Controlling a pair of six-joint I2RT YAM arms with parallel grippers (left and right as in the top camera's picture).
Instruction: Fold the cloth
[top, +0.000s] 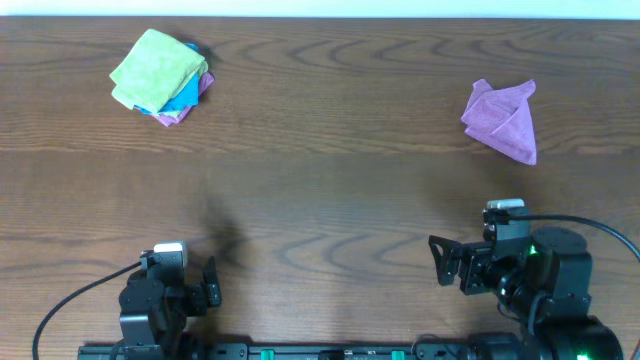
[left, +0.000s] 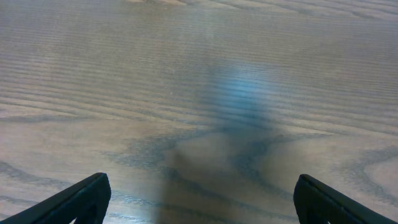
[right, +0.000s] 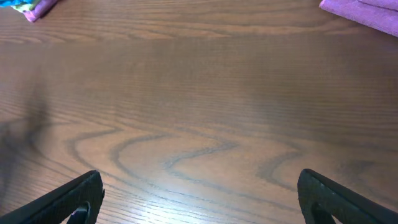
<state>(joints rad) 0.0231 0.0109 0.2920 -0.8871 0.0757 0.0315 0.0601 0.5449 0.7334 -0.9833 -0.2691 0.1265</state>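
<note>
The light lime-green cloth (top: 155, 65) lies folded at the far left of the table, on top of a small stack. My left gripper (top: 212, 283) is open and empty near the front left edge, far from the cloth. The left wrist view shows its two fingertips (left: 202, 199) wide apart over bare wood. My right gripper (top: 440, 262) is open and empty near the front right. The right wrist view shows its fingertips (right: 200, 196) wide apart over bare wood. The cloth's white tag does not show.
Under the green cloth lie a bright blue folded cloth (top: 183, 97) and a purple one (top: 170, 116); the stack's corner (right: 28, 7) shows in the right wrist view. A crumpled purple cloth (top: 503, 118) lies at the far right, also in the right wrist view (right: 367, 11).
</note>
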